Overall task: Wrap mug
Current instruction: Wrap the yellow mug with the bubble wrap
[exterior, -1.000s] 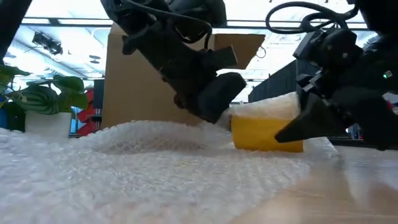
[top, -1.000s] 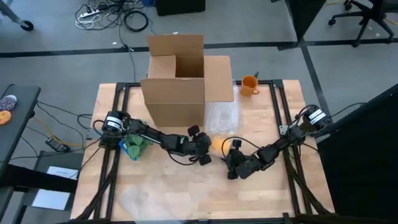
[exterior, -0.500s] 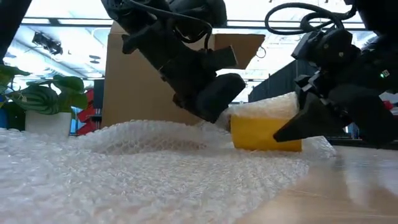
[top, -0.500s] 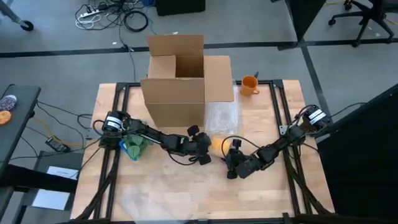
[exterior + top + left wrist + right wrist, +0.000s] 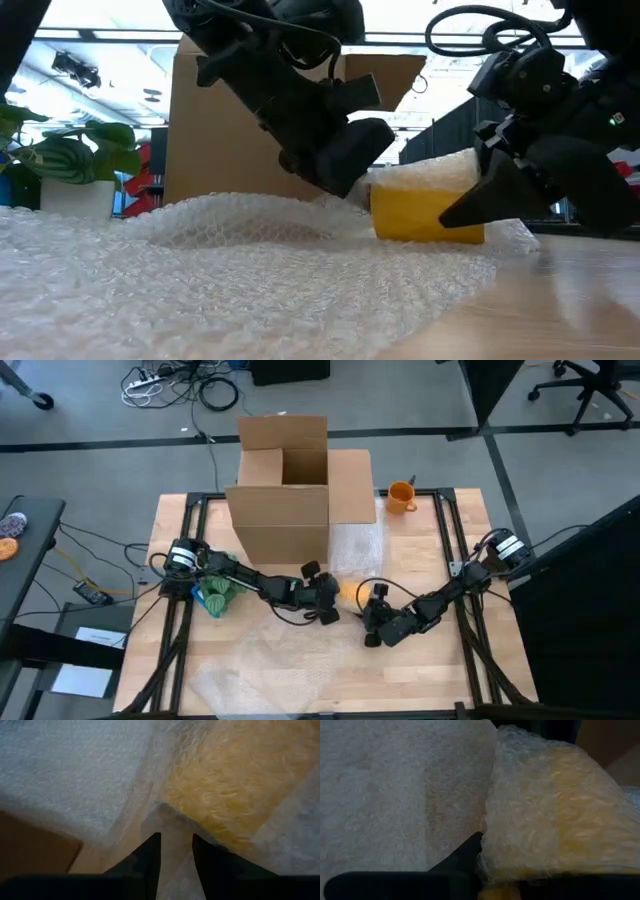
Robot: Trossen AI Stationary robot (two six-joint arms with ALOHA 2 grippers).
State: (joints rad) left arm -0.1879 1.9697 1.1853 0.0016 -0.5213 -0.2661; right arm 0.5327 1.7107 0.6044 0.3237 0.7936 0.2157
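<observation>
Yellow mug is sitting mid-worktop, half covered in bubble wrap, just in front of the cardboard box. In the low view a flap of wrap is draping over the mug's top while its lower front is showing bare.

The left end effector is pressing in from the mug's left side. Its wrist view shows the two fingers apart with wrap showing beyond the clear gap between the tips, so it looks open, not clenched on the film, though actual contact is hard to confirm. The right end effector is sitting against the mug's other side; one dark finger is tucking under the wrapped edge, the other is hidden, so I cannot tell whether it is gripping or loose.

Handling call: the mug is probably ceramic, rigid, fairly heavy and breakable, and slick under plastic. The wrap is light, floppy and springy, likely to unfold if let go. Best to take hold of the wrap's free edge and pull it around, steadying the mug by its wall, not the handle.

A second orange mug is standing at the far worktop edge, well apart. A green item is lying near the left arm's base.
</observation>
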